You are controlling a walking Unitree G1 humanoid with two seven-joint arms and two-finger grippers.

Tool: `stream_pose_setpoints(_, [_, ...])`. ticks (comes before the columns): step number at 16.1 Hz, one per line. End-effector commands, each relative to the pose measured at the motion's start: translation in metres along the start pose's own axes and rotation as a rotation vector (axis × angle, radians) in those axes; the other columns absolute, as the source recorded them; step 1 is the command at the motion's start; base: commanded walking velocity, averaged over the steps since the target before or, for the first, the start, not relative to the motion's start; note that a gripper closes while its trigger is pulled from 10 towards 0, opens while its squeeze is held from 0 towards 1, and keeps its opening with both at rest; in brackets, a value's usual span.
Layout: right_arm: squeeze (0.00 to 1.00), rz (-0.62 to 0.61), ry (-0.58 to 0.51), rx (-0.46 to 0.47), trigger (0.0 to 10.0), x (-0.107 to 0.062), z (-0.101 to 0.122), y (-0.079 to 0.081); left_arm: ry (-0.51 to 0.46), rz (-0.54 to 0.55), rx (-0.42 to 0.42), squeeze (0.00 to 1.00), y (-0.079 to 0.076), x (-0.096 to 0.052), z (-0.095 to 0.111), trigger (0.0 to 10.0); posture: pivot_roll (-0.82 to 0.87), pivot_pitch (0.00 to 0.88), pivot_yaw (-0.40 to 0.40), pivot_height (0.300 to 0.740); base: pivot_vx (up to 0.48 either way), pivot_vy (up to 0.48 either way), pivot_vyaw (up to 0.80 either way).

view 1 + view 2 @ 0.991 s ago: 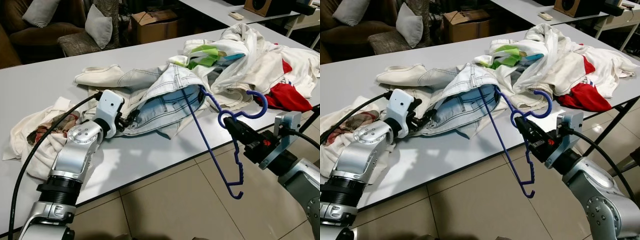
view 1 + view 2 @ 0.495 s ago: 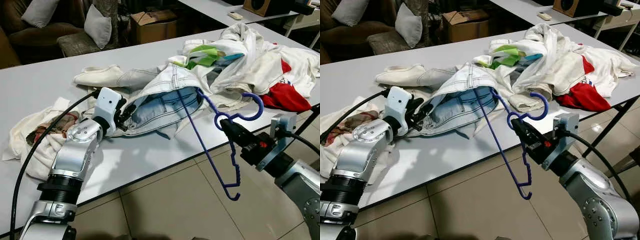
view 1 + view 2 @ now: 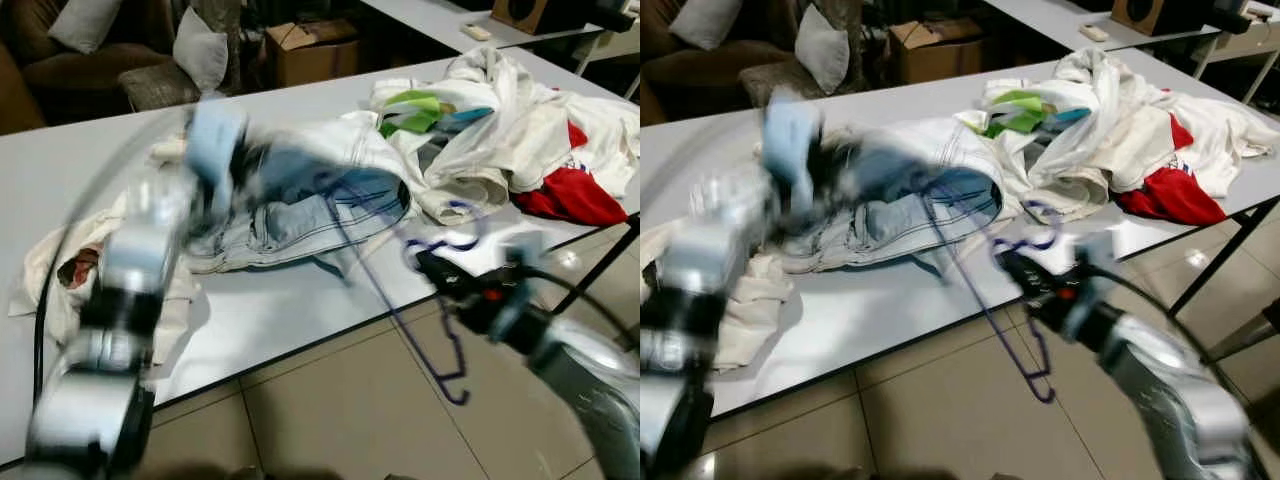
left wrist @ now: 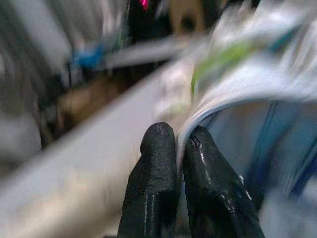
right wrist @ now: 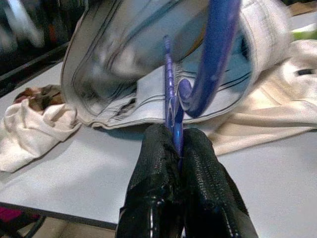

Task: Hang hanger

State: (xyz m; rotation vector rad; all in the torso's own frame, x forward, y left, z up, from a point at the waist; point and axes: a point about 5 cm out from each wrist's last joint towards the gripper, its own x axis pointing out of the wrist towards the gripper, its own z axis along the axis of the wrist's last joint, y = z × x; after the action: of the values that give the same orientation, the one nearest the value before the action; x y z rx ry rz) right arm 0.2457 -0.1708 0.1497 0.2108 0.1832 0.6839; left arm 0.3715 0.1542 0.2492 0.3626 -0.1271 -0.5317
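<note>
The pale blue jeans (image 3: 300, 215) lie on the white table (image 3: 260, 310), with their waistband lifted at the left. My left gripper (image 4: 179, 144) is shut on that waistband edge; in the eye views it is a blur above the table (image 3: 240, 160). Off the table's front edge, my right gripper (image 5: 176, 136) is shut on the neck of the blue hanger (image 5: 213, 54). The hanger's long arm (image 3: 350, 250) reaches into the jeans' opening, and its other end (image 3: 450, 370) hangs over the floor.
A heap of white, green and red clothes (image 3: 520, 130) covers the table's right end. A cream cloth (image 3: 60, 275) lies at the left edge. Tiled floor (image 3: 330, 420) lies below the front edge. A box (image 3: 310, 45) and cushioned sofa (image 3: 200, 55) stand behind.
My left arm has swung up and back, lifting the jeans' waistband. My right gripper has carried the hanger to the left, further into the jeans. Both arms are now blurred by motion.
</note>
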Motion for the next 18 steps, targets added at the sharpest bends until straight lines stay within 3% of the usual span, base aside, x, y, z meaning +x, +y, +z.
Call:
stream_pose_setpoints(1, [0.00, -0.048, 0.018, -0.001, 10.0, 0.010, -0.001, -0.006, -0.035, -0.039, 0.058, 0.00, 0.000, 0.005, 0.016, 0.0, -0.11, 0.000, 0.011, 0.740, 0.000, 0.000, 0.00])
stream_pose_setpoints(2, [0.00, -0.048, 0.018, -0.001, 10.0, 0.010, -0.001, -0.006, -0.035, -0.039, 0.058, 0.00, 0.000, 0.005, 0.016, 0.0, -0.11, 0.000, 0.011, 0.740, 0.000, 0.000, 0.00])
stream_pose_setpoints(4, [0.00, -0.101, 0.061, 0.018, 10.0, 0.031, -0.007, -0.010, -0.094, -0.023, 0.093, 0.00, 0.015, 0.006, 0.041, 0.0, -0.10, 0.000, 0.017, 0.740, 0.000, 0.000, 0.00])
stream_pose_setpoints(6, [0.00, -0.281, 0.068, -0.001, 10.0, 0.030, -0.001, -0.037, -0.103, 0.043, 0.146, 0.00, 0.036, 0.005, 0.049, 0.0, -0.11, 0.000, 0.027, 0.740, 0.000, 0.000, 0.00])
stream_pose_setpoints(7, [0.00, -0.309, 0.067, -0.005, 10.0, 0.029, 0.000, -0.041, -0.106, 0.055, 0.154, 0.00, 0.039, 0.005, 0.050, 0.0, -0.11, 0.000, 0.027, 0.740, 0.000, 0.000, 0.00])
stream_pose_setpoints(8, [0.00, -0.367, -0.002, -0.047, 10.0, 0.024, 0.019, -0.054, -0.106, 0.100, 0.167, 0.00, 0.054, 0.000, 0.056, 0.0, -0.11, 0.000, 0.022, 0.740, 0.000, 0.000, 0.00])
stream_pose_setpoints(9, [0.00, -0.367, -0.092, -0.073, 10.0, 0.020, 0.043, -0.061, -0.076, 0.049, 0.171, 0.00, 0.058, -0.006, 0.055, 0.0, -0.10, 0.000, 0.021, 0.740, 0.000, 0.000, 0.00])
stream_pose_setpoints(10, [0.00, -0.323, -0.131, -0.069, 10.0, 0.022, 0.054, -0.060, -0.030, -0.090, 0.190, 0.00, 0.046, -0.007, 0.045, 0.0, -0.10, 0.000, 0.019, 0.740, 0.000, 0.000, 0.00])
stream_pose_setpoints(11, [0.00, -0.250, -0.140, -0.057, 10.0, 0.026, 0.057, -0.055, 0.020, -0.170, 0.196, 0.00, 0.029, -0.007, 0.029, 8.1, -0.10, 0.000, 0.019, 0.740, 0.000, 0.000, 0.00])
stream_pose_setpoints(12, [0.00, -0.197, -0.132, -0.051, 10.0, 0.030, 0.054, -0.048, 0.044, -0.226, 0.165, 0.05, 0.013, -0.006, 0.013, 10.0, -0.10, 0.000, 0.014, 0.740, 0.000, 0.000, 0.00])
stream_pose_setpoints(13, [0.00, -0.171, -0.129, -0.039, 10.0, 0.033, 0.051, -0.044, 0.061, -0.240, 0.191, 0.05, 0.006, -0.007, 0.004, 10.0, -0.10, 0.000, 0.015, 0.740, 0.000, 0.000, 0.00])
stream_pose_setpoints(14, [0.00, -0.122, -0.131, -0.011, 10.0, 0.037, 0.047, -0.037, 0.107, -0.294, 0.218, 1.00, -0.011, -0.012, -0.015, 10.0, -0.10, 0.000, 0.015, 0.740, 0.000, 0.000, 0.00])
stream_pose_setpoints(15, [0.00, -0.094, -0.135, 0.016, 10.0, 0.038, 0.043, -0.034, 0.109, -0.318, 0.186, 1.00, -0.024, -0.020, -0.025, 10.0, -0.11, 0.000, 0.015, 0.740, 0.000, 0.000, 0.00])
stream_pose_setpoints(18, [0.00, -0.053, -0.153, 0.082, 10.0, 0.037, 0.038, -0.034, 0.036, -0.335, 0.032, 1.00, -0.042, -0.035, -0.022, 10.0, -0.11, 0.000, -0.004, 0.740, 0.000, 0.000, 0.00])
